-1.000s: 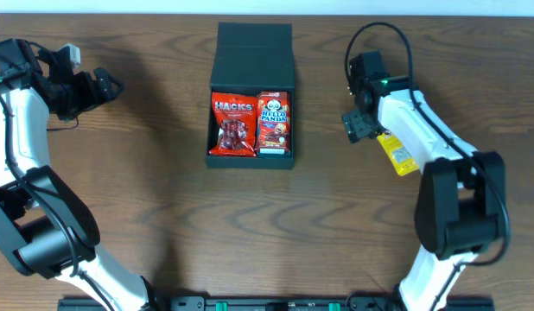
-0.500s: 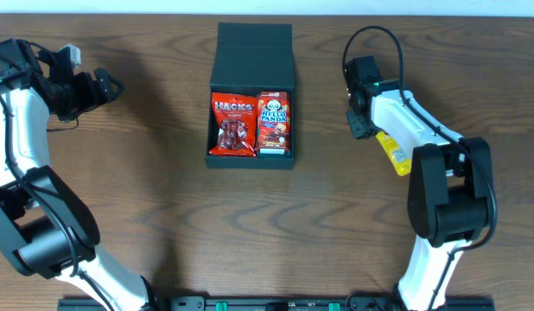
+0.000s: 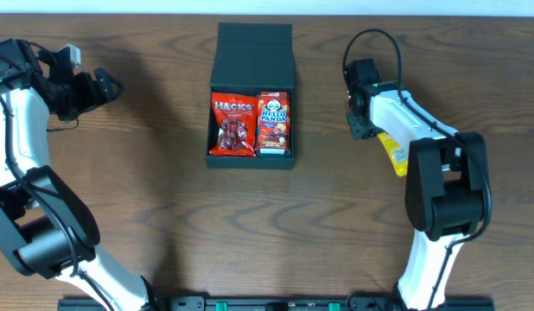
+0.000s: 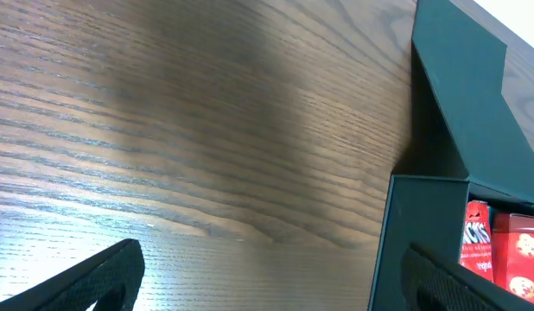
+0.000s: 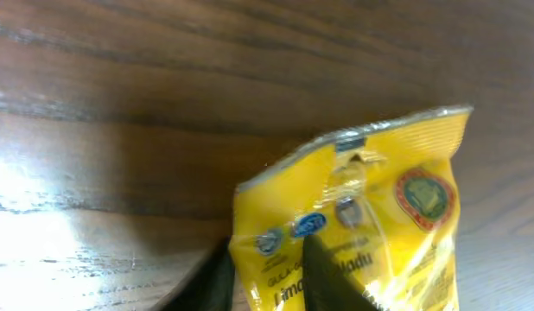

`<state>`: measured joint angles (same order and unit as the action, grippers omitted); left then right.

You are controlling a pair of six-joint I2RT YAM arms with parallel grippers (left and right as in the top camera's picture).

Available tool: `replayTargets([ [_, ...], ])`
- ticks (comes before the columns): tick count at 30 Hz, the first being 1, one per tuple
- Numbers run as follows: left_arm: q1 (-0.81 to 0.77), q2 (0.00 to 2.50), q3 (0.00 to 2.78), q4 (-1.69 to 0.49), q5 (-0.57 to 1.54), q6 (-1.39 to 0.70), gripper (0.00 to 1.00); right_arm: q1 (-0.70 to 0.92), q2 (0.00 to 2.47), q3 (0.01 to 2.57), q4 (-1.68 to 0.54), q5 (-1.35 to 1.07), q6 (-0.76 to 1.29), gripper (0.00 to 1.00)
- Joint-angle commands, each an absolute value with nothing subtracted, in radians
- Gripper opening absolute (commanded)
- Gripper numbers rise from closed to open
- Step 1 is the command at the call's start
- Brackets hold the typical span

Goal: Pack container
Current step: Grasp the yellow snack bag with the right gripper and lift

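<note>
The container [image 3: 254,52], a dark box with its flap lid laid open toward the far edge, sits at the table's back centre. Inside lie a red Hacks packet [image 3: 232,125] and a Hello Panda box [image 3: 273,123]. To its right my right gripper [image 3: 358,121] has its fingers [image 5: 323,268] pinched on the left edge of a yellow snack packet [image 5: 379,199] lying on the wood. The yellow packet [image 3: 395,154] is partly hidden under the arm from overhead. My left gripper [image 3: 111,85] hovers open at the far left, with the container's side wall [image 4: 422,233] ahead of it.
The right arm's black cable [image 3: 375,39] loops over the table behind the wrist. Bare wood lies between the left gripper [image 4: 271,259] and the container, and across the front half of the table.
The right gripper's jaws have gone from wide open to pinched on the yellow packet's edge, and its wrist lowered slightly toward the table. The left arm has not moved.
</note>
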<state>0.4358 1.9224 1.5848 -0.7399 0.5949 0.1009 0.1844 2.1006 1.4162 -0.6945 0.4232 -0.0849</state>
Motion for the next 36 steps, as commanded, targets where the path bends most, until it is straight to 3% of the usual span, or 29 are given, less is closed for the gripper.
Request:
replayTargets([
  [1,0.438,1.9,1.614,-0.744,0.584,0.089,0.95,0.181,2.118,1.412,-0.694,0.437,-0.076,0.03],
  [9,0.438,1.9,1.614,-0.744,0.584,0.089,0.95,0.186,2.113,1.436,-0.722,0.438,-0.067,0.01],
  [16,0.438,1.9,1.614,-0.744,0.584,0.089,0.95,0.211,2.049,1.637,-0.833,0.364,-0.036,0.01],
  [26,0.438,1.9,1.614,-0.75,0.584,0.089,0.95,0.231,1.953,2.039,-0.921,-0.316,-0.052,0.01],
  [36,0.438,1.9,1.614,-0.743,0.569,0.09,0.95,0.28,1.933,2.107,-0.972,-0.998,-0.033,0.01],
])
